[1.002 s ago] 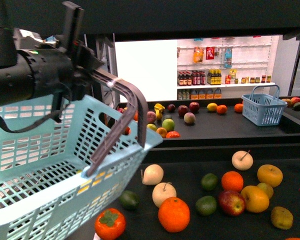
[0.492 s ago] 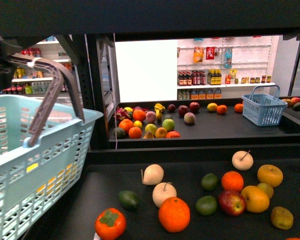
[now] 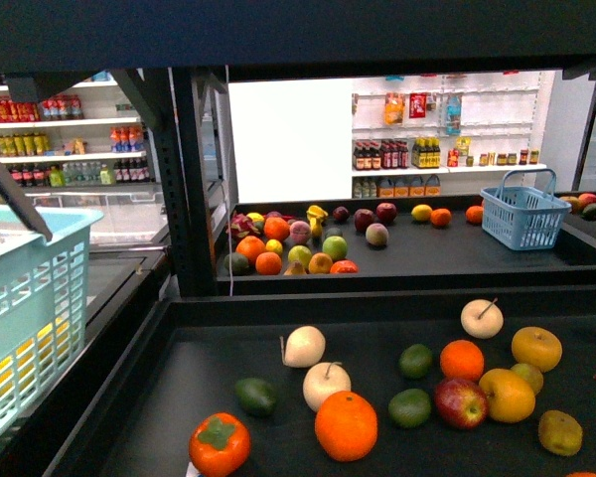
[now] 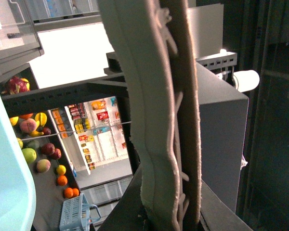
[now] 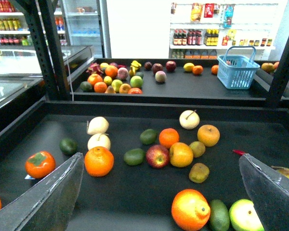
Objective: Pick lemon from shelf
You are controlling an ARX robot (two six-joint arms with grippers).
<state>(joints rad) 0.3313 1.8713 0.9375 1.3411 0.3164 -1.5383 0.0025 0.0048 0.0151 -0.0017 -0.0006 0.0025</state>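
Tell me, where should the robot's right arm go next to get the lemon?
Probably forward, toward the back tray of the shelf. What looks like the lemon lies there beside an orange, well beyond the right fingers, which are spread open and empty above the near tray's fruit.

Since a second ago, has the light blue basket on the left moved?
Yes. The light blue basket has swung left, clear of the black upright post it covered before, now mostly out of frame.
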